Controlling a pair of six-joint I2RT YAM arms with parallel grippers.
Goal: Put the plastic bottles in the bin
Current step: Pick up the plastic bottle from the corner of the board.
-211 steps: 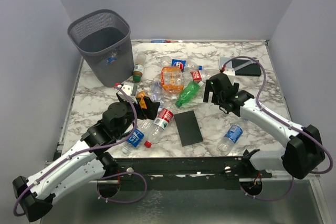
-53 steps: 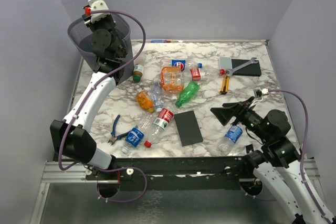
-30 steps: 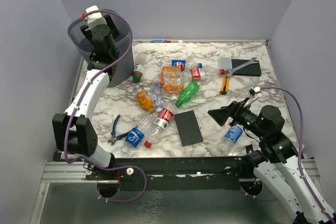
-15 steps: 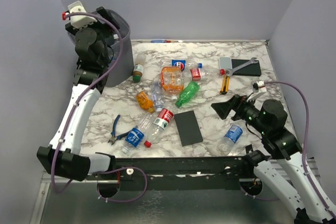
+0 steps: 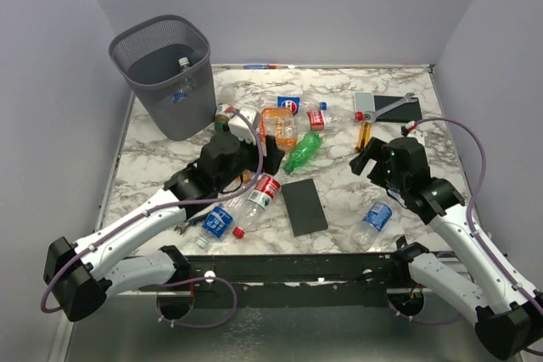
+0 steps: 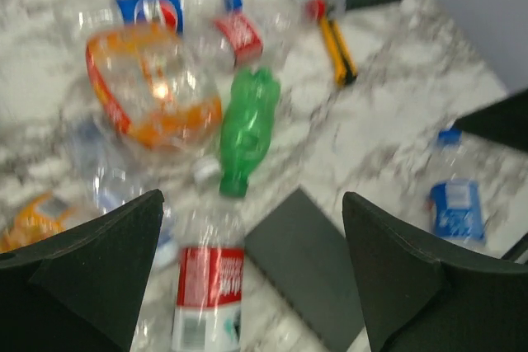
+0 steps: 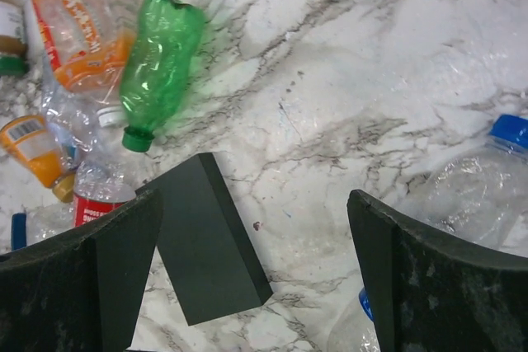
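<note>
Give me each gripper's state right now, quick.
Left gripper: open, holding nothing.
Right gripper: open, holding nothing.

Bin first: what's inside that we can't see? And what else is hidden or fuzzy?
- Top view: the bin hides its own bottom. Only one white-capped bottle shows clearly inside, so no count.
- Top view: the left arm hides whatever lies under it.
- Left wrist view: blurred, labels unreadable.
- Right wrist view: blue-capped bottle cut off by the right edge.
</note>
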